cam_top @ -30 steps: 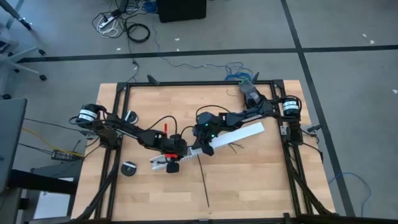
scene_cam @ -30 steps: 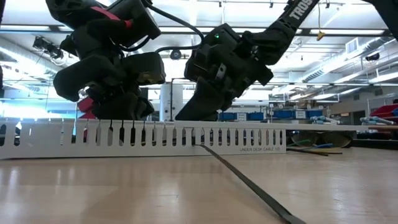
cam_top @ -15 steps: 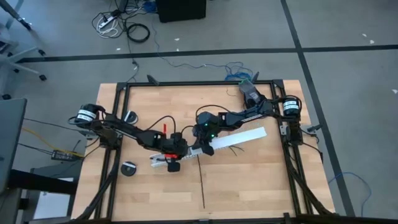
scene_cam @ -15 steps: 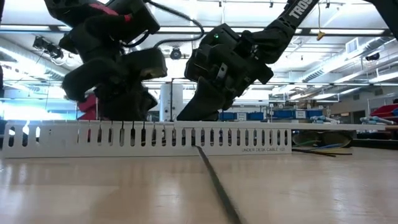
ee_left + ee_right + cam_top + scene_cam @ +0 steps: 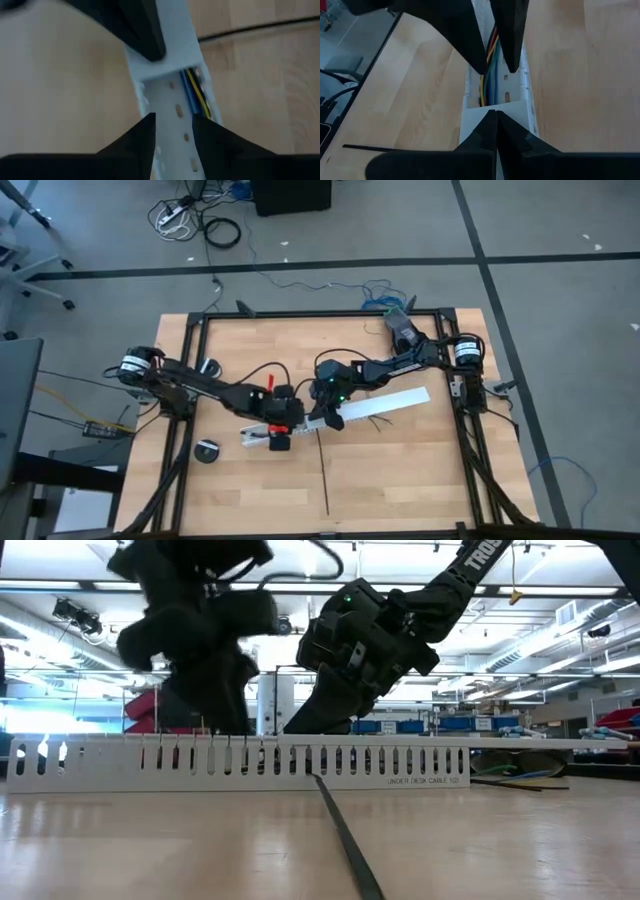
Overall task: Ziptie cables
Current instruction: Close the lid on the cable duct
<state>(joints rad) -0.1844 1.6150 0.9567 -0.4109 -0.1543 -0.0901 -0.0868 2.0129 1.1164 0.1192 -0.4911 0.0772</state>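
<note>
Down inside the long white slotted plastic channel, which lies slantwise across the middle of the pale wooden table, runs the bunch of thin blue, yellow and orange cables, packed along the trough floor. I judge them light and limp, quick to spring apart, so they want cinching where they lie bundled, not lifting by a single strand. The ziptie, one thin straight black plastic strip, lies flat on the wood, its far end in a slot in the channel's near wall and the rest reaching toward the table's front edge. I take it to be light, springy and slick, flat enough to be hard to pinch, so its free end looks the best place to take it. My right gripper is pressed together, tips meeting right over the channel partway along it, holding nothing that I can make out. My left gripper stands over the channel's open part with its fingers partly spread, straddling the trough; whether the pads touch the plastic I cannot tell from the blurred wrist view. Neither gripper is on the ziptie.
</note>
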